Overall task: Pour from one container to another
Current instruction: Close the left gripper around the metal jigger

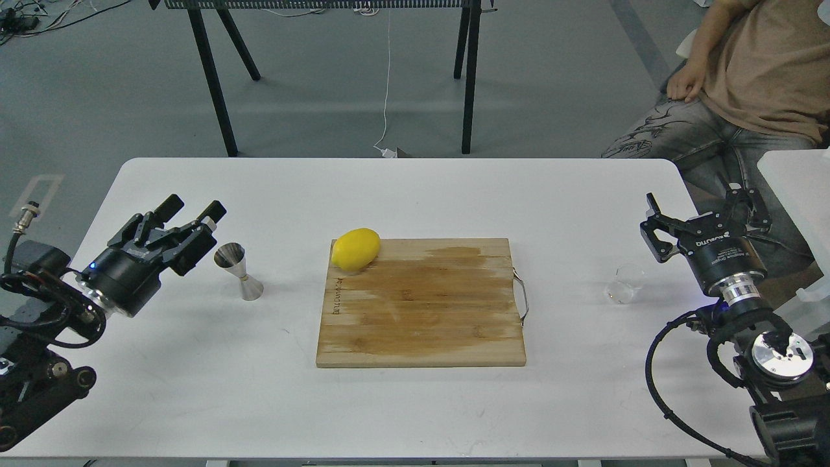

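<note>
Jigger (238, 271) is showing as polished steel, mirror-shiny, picking up dark reflections inside the top cone. Glass cup (624, 284) is reading as clear glass, nearly vanishing against the table (194, 363), which is looking like smooth matt white laminate. Cutting board (421, 305) is looking like bamboo or light wood, visible grain in strips, a darker blotchy patch spreading across the middle, thin metal wire handle (521, 297) on its right edge. Lemon (355, 249) is showing smooth, slightly glossy yellow skin. Both grippers, left (192, 209) and right (703, 204), are showing matt black plastic or metal; right wrist is carrying a bright machined metal ring.
</note>
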Motion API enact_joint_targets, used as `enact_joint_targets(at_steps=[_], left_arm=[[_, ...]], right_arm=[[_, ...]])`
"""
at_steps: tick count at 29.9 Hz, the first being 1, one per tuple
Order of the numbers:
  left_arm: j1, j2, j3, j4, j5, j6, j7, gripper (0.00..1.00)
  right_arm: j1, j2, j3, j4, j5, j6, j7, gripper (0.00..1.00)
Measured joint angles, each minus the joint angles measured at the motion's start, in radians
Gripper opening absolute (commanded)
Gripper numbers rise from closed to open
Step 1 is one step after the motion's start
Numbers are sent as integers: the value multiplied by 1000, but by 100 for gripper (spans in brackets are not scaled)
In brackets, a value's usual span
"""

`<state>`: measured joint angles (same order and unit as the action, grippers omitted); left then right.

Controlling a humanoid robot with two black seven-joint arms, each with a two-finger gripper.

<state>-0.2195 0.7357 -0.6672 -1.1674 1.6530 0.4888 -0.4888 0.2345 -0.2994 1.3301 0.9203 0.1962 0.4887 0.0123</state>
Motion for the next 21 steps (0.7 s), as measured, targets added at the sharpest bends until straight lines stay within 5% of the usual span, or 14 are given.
enact_joint_targets(at_steps=[21], left_arm=[[92, -212, -57, 232, 174, 0, 0, 99]], right_arm=[[0, -3, 4, 3, 0, 0, 0, 98]])
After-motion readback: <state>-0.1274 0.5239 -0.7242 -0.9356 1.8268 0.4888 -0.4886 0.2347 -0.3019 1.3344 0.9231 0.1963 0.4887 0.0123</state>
